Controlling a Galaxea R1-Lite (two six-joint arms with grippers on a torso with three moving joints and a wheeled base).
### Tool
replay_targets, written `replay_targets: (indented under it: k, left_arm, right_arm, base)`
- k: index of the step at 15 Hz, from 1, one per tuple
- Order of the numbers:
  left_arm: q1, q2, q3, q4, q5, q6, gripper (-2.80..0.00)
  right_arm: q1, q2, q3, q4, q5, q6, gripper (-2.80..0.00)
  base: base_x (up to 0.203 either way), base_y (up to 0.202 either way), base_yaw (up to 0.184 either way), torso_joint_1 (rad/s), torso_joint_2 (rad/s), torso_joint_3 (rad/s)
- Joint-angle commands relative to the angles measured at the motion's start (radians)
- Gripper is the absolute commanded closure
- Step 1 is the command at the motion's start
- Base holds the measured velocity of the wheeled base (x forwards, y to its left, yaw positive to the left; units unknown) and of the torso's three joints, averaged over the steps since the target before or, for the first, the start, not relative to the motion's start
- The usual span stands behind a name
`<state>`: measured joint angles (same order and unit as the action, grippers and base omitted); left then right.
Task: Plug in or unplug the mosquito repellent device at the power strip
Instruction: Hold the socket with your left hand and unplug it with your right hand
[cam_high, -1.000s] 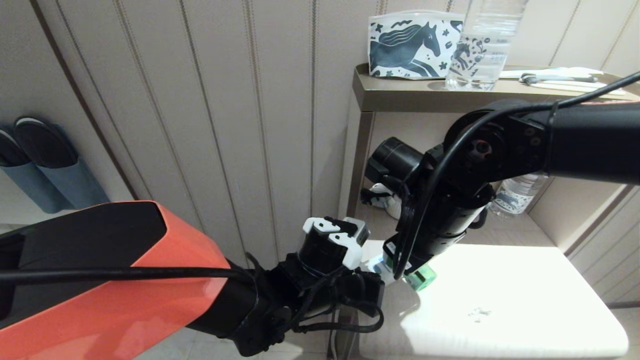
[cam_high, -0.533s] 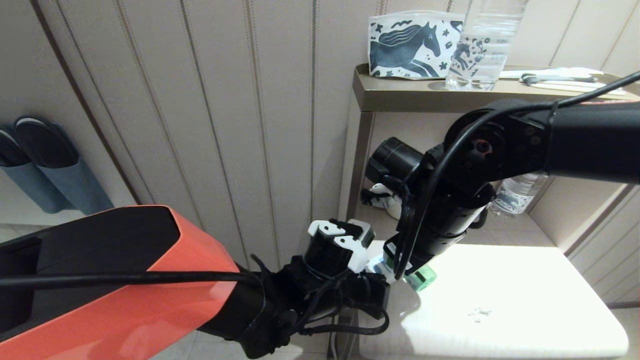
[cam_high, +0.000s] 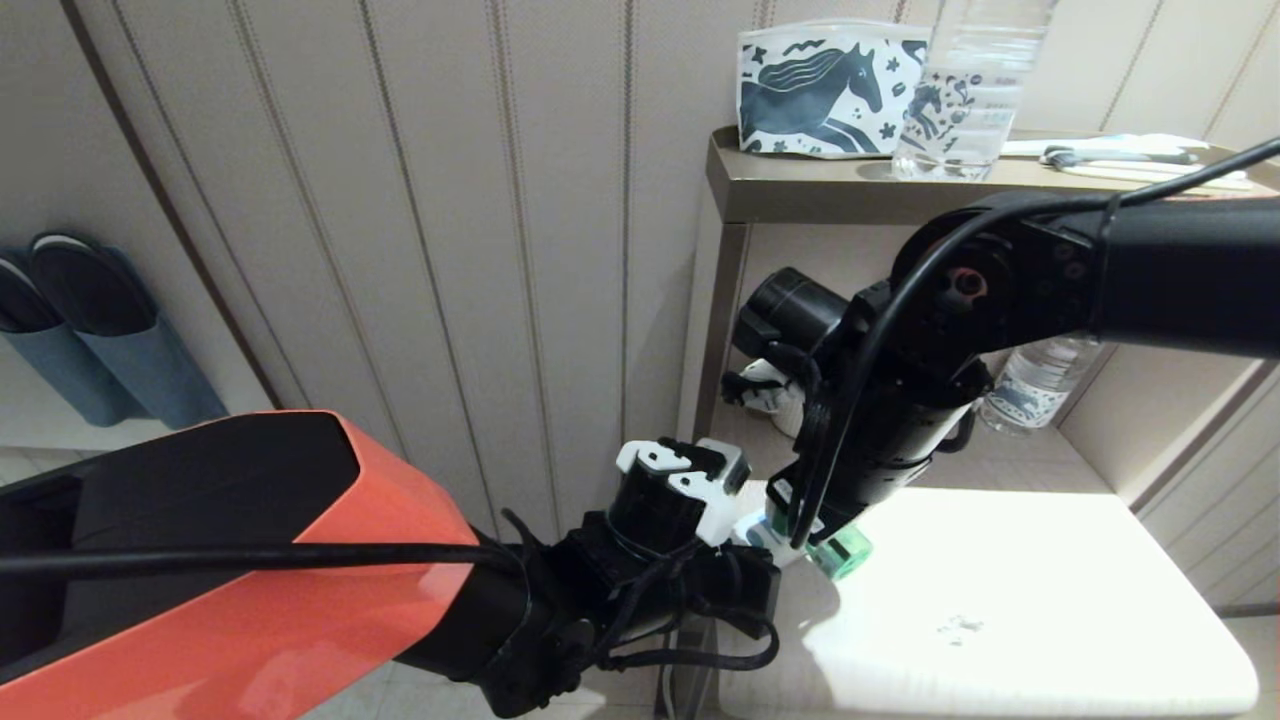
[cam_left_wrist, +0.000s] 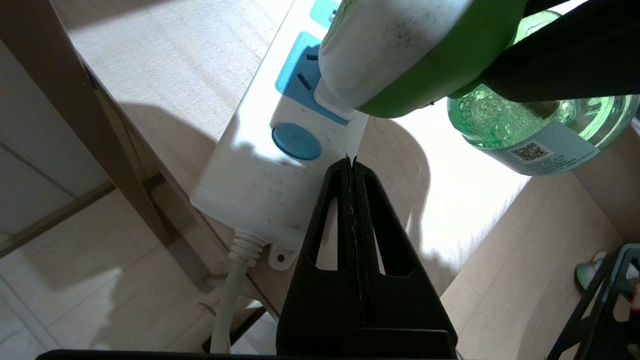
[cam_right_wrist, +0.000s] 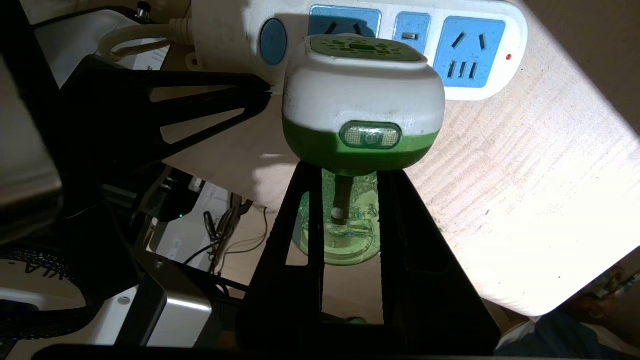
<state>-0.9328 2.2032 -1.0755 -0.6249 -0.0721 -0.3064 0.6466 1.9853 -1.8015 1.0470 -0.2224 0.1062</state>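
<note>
Glossy orange-and-black left arm shell (cam_high: 230, 560) | black cable along it, bundled at white-capped black wrist | matte black right arm (cam_high: 1150, 280), visible screws, looped black cable | black triangular cut-out gripper fingers (cam_left_wrist: 360, 260)

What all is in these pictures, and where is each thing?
mosquito repellent device: one, white head over green bottle, at the power strip's end socket beside the button.
power strip: one, white with light-blue sockets, on the lower shelf.
water bottles: two, clear; one on the top shelf, one on the lower shelf.
horse-print pouch: one, white and dark blue, on the top shelf.
slippers: a pair, blue-grey, by the wall.
left hand: black, shut, tips at the strip's edge.
right hand: black, shut on the device's bottle.
</note>
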Motion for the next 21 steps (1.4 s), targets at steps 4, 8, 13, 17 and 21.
replay_targets:
  k: [4,8,13,17,21]
  left_arm:
    - [0.000,0.007,0.002,-0.001,0.000,-0.002,0.00]
    - [0.000,0.006,0.003,-0.001,0.000,-0.002,0.00]
    - [0.000,0.004,0.003,-0.001,0.000,-0.002,0.00]
    - [0.000,-0.002,0.003,-0.001,0.000,-0.002,0.00]
    - [0.005,-0.008,0.000,-0.001,0.000,-0.002,0.00]
  right_arm:
    - [-0.005,-0.002,-0.052,0.047,-0.006,-0.001,0.00]
    - [-0.008,-0.003,-0.076,0.048,-0.008,-0.003,0.00]
    - [-0.010,0.003,-0.076,0.048,-0.008,-0.002,0.00]
    - [-0.024,-0.010,-0.107,0.049,-0.009,-0.004,0.00]
    - [-0.028,-0.016,-0.145,0.081,-0.008,-0.008,0.00]
  base:
    - [0.000,0.000,0.000,0.000,0.00,0.000]
    - [0.000,0.000,0.000,0.000,0.00,0.000]
    - [0.000,0.000,0.000,0.000,0.00,0.000]
    - [0.000,0.000,0.000,0.000,0.00,0.000]
    - [0.000,0.000,0.000,0.000,0.00,0.000]
